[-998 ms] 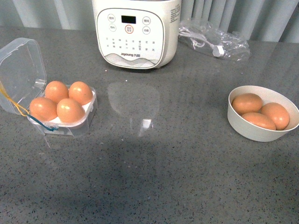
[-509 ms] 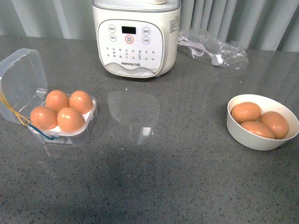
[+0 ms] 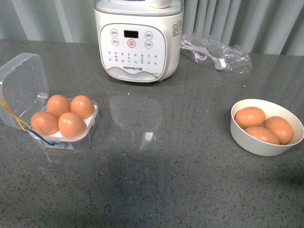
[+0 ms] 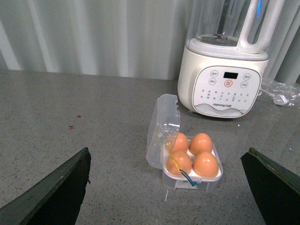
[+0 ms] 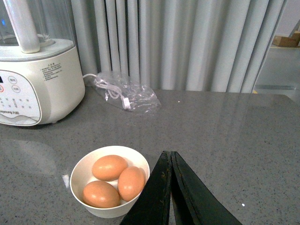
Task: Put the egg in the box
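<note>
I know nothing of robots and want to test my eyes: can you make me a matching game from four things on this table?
Things:
1. box
2. bowl
3. bag
4. blender

Descriptions:
A. holds a white cable
B. holds three eggs
C. holds four eggs, lid open
D. stands at the back, buttons on its front

Pairs: 1-C; 2-B; 3-A; 4-D

**Counter (image 3: 180, 185) layout, left to right**

Left: box (image 3: 66, 142), lid open leftward, four eggs (image 3: 72, 124) in its cells. Far centre: blender (image 3: 137, 42). Far right, beside it: bagged cable (image 3: 214, 51). Right, well apart from box: bowl (image 3: 254, 142) holding three eggs (image 3: 250, 117)
</note>
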